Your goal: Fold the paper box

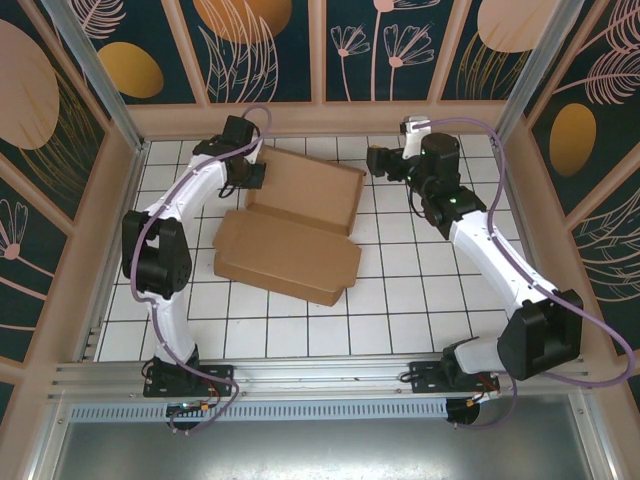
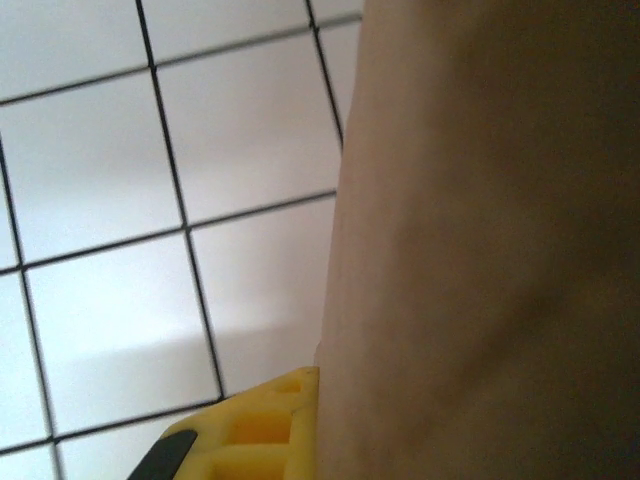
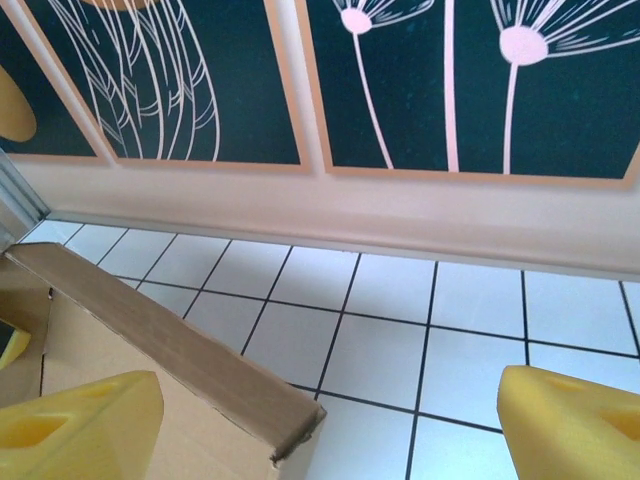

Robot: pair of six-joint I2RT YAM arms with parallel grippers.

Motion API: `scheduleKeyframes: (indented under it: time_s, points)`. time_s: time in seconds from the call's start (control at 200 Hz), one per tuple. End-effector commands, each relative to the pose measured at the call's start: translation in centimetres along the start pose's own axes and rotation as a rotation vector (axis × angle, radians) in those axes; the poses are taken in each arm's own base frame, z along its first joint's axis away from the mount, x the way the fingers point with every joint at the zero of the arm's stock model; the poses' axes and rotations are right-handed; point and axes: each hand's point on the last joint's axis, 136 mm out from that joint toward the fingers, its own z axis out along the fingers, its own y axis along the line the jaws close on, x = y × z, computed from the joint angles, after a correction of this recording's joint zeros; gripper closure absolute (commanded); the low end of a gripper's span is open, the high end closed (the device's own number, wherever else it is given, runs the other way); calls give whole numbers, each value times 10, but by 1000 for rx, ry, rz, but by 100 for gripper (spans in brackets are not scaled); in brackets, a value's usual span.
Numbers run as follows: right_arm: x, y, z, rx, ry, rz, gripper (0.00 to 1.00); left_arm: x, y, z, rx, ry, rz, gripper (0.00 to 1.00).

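Note:
The paper box (image 1: 290,255) is plain brown cardboard, lying open on the white tiled table with one half toward the front and the other half (image 1: 305,187) behind it. My left gripper (image 1: 248,172) sits at the back half's left end. In the left wrist view one yellow finger (image 2: 250,430) presses against a cardboard wall (image 2: 480,250), which hides the other finger; the gripper is shut on that wall. My right gripper (image 1: 378,160) hovers open by the back right corner. In the right wrist view that box corner (image 3: 285,425) lies between the yellow fingers (image 3: 80,425).
A low beige wall (image 3: 400,225) with dark floral panels runs along the table's back, just beyond both grippers. Metal posts (image 1: 85,60) stand at the back corners. White tiles (image 1: 430,290) lie right of the box and in front of it.

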Motion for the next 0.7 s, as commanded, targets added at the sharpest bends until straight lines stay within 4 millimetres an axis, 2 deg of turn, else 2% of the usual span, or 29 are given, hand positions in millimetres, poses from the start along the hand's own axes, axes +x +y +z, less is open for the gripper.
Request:
scheduleKeyframes:
  time_s: [0.0, 0.125, 0.245, 0.33, 0.435, 0.696]
  points:
    - [4, 4, 2, -37, -7, 25, 13, 57, 12, 8, -57, 270, 105, 100]
    - [20, 1, 4, -34, 16, 27, 13, 73, 8, 21, -36, 381, 138, 100]
    - [29, 0, 5, -29, 37, 5, 13, 77, 9, 32, -54, 446, 170, 99]
    - [32, 0, 6, -33, 45, -15, 12, 70, 8, 35, -62, 450, 177, 79]
    - [35, 2, 9, -46, 52, -31, 12, 65, 5, 40, -68, 463, 191, 64]
    - [50, 4, 25, -72, 93, -52, 12, 53, 0, 53, -59, 459, 199, 46]
